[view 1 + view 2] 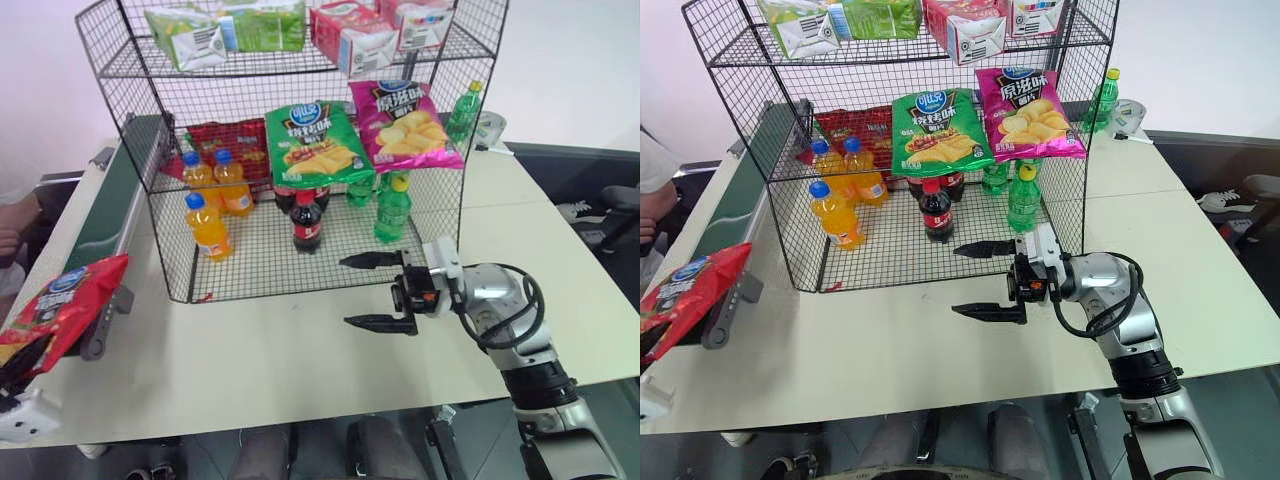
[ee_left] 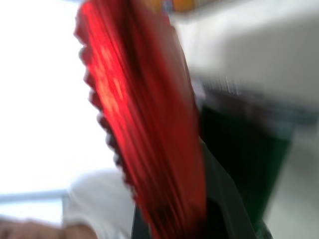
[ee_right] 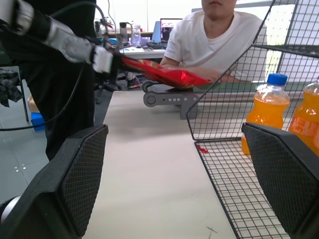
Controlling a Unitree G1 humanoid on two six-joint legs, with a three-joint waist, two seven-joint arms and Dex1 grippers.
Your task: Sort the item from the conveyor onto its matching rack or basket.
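At near-left table edge: left gripper clamped on red crisp bag, pinching its near end. Bag held clear of the table, just off the near end of the conveyor. Long axis tilted, running from the pinched end slightly down and forward, free end lowest and pointing at the conveyor's end roller. Round blue logo on the free half; lettering on it too small to read. Yellow crisp picture at the pinched end, partly hidden.

Right gripper hanging level over the table just in front of the rack, fingers wide apart, nothing between them, tips pointing toward the robot's left.

Black wire rack dead ahead, front open. Middle tier: another red bag at left, green crisp bag centre, pink crisp bag right; both with Chinese lettering and crisp pictures, not legible in detail. Bottom tier: three orange drink bottles with blue caps at left, cola bottle with red cap centre, green bottle with yellow cap right. Top tier: green and pink-white packs, print unreadable.

Person in white shirt seated beyond the conveyor's far side.
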